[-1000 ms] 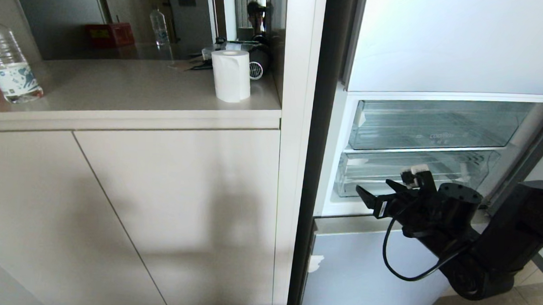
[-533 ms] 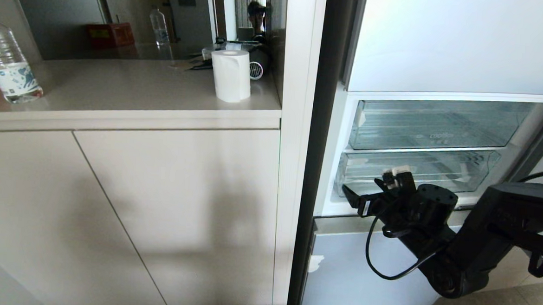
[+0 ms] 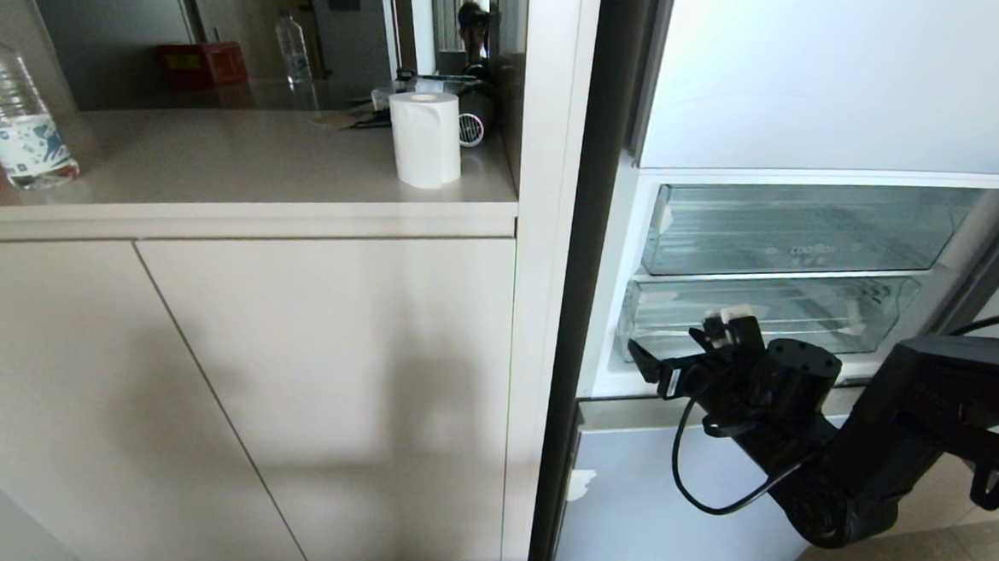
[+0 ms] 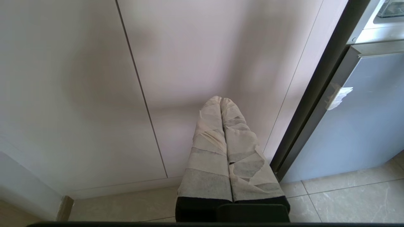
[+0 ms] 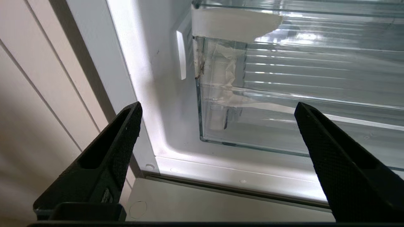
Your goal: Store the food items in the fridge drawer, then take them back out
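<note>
Leftward-shifted right pincer (image 3: 685, 352) fronts fridge drawer (image 3: 805, 318).

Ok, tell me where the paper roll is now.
In the head view, the paper roll stands upright on the countertop, near its right end, beside the fridge.

head cam high, wrist cams close, share fridge drawer (image 5: 284, 94)

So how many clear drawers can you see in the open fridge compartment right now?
2, stacked. The upper drawer with faint lettering sits just under the closed upper door; the lower fridge drawer is directly beneath it, with the right hand in front. Others may be hidden.
</note>
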Robot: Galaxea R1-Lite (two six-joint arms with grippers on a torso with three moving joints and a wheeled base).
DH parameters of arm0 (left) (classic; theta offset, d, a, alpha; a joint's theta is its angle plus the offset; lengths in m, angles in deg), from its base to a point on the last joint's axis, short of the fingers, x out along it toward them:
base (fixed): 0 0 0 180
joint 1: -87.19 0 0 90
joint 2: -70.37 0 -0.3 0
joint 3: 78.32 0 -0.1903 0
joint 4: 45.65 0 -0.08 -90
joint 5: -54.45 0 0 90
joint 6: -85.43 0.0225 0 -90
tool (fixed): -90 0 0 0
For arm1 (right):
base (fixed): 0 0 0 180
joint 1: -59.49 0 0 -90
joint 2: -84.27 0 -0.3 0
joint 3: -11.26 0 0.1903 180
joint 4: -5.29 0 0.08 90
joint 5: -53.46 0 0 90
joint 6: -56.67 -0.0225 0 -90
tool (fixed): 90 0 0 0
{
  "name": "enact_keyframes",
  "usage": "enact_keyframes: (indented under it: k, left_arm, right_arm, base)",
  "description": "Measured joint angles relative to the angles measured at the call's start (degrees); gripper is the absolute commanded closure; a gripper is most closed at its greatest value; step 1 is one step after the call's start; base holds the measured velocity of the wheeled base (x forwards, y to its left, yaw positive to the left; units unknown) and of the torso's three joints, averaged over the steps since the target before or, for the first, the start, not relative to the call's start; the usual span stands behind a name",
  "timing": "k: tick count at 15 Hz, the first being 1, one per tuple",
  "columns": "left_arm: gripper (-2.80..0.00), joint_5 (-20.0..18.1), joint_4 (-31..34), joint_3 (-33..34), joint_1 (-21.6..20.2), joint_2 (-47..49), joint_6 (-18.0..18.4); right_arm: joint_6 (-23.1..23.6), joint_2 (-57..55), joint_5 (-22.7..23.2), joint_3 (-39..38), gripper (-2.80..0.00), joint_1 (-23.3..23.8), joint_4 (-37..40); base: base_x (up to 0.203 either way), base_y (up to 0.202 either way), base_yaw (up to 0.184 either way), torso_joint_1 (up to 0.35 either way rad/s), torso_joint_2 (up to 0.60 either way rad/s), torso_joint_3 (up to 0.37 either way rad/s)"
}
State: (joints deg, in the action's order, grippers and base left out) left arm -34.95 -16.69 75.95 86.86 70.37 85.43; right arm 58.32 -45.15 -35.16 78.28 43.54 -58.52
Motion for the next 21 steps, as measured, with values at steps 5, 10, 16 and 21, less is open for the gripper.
enact_keyframes:
  k: [5, 10, 16, 21]
  left_arm:
    - [0.0, 0.0, 0.0, 0.0, 0.0, 0.0, 0.0]
    - [0.0, 0.0, 0.0, 0.0, 0.0, 0.0, 0.0]
    - [0.0, 0.0, 0.0, 0.0, 0.0, 0.0, 0.0]
    - [0.0, 0.0, 0.0, 0.0, 0.0, 0.0, 0.0]
  right_arm:
    - [0.1, -0.1, -5.3, 2.1, -2.8, -0.2, 0.0]
    - [-0.9, -0.2, -6.8, 2.8, -2.8, -0.3, 0.0]
    - [-0.8, -1.0, -7.9, 3.9, -2.8, -0.4, 0.0]
    - [-0.6, -1.9, -8.4, 6.1, -2.8, -0.6, 0.1]
  base:
    - [0.0, 0.0, 0.0, 0.0, 0.0, 0.0]
    - [0.0, 0.0, 0.0, 0.0, 0.0, 0.0]
    - [0.0, 0.0, 0.0, 0.0, 0.0, 0.0]
    - [0.0, 0.0, 0.0, 0.0, 0.0, 0.0]
